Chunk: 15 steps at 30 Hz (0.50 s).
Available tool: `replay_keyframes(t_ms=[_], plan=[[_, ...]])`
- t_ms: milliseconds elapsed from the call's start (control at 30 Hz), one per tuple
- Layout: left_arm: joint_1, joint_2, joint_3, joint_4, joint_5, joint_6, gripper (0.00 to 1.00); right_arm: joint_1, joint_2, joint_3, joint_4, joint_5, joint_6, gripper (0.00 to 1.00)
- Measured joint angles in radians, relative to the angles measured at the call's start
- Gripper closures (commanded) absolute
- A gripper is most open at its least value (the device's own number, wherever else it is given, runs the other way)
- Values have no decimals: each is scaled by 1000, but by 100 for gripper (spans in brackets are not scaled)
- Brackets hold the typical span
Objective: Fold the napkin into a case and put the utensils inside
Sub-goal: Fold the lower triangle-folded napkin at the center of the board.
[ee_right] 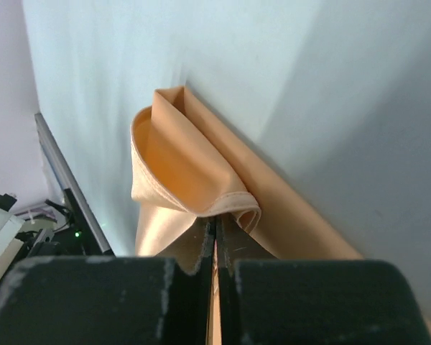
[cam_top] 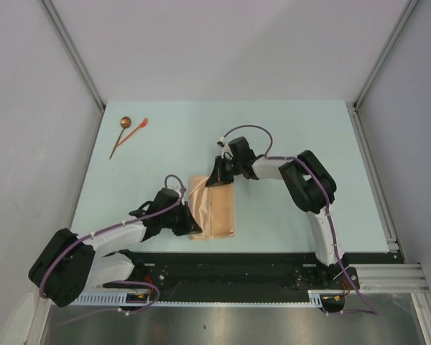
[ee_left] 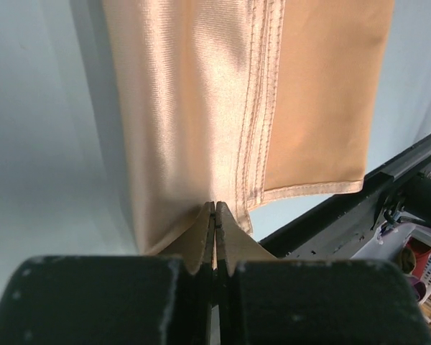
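Folding is under way. The napkin (cam_top: 214, 208) lies mid-counter (cam_top: 309, 129) as a narrow strip, left gripper (ee_left: 214, 215) shut and empty just over its eight-o'clock edge, right gripper (ee_right: 215, 226) clamped on its twelve-o'clock end. The next move probably calls for both to carry one fold together. The spoon (cam_top: 121, 135) and fork (cam_top: 138, 129) lie at ten o'clock.

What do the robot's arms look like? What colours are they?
Both arms look alike. The left arm and right arm have white tube-like links joined by chunky black joints. A thin purple cable loops along each one. The left end effector and right end effector are black blocky pieces with two flat fingers. I see no writing on them.
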State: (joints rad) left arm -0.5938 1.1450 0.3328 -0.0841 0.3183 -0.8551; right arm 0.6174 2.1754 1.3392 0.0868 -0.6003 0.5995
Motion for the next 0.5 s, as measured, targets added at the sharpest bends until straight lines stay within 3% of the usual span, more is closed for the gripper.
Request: replay_keyframes(t_ms=[67, 200, 400, 500], plan=[[0, -2, 14, -17, -5, 10, 88, -11, 17, 18, 0, -20, -1, 100], [37, -21, 112, -92, -28, 51, 82, -21, 26, 39, 0, -13, -24, 100], [232, 61, 310, -93, -14, 117, 90, -25, 26, 42, -6, -13, -36, 96], [272, 188, 411, -74, 5, 151, 93, -25, 22, 40, -13, -14, -34, 86]])
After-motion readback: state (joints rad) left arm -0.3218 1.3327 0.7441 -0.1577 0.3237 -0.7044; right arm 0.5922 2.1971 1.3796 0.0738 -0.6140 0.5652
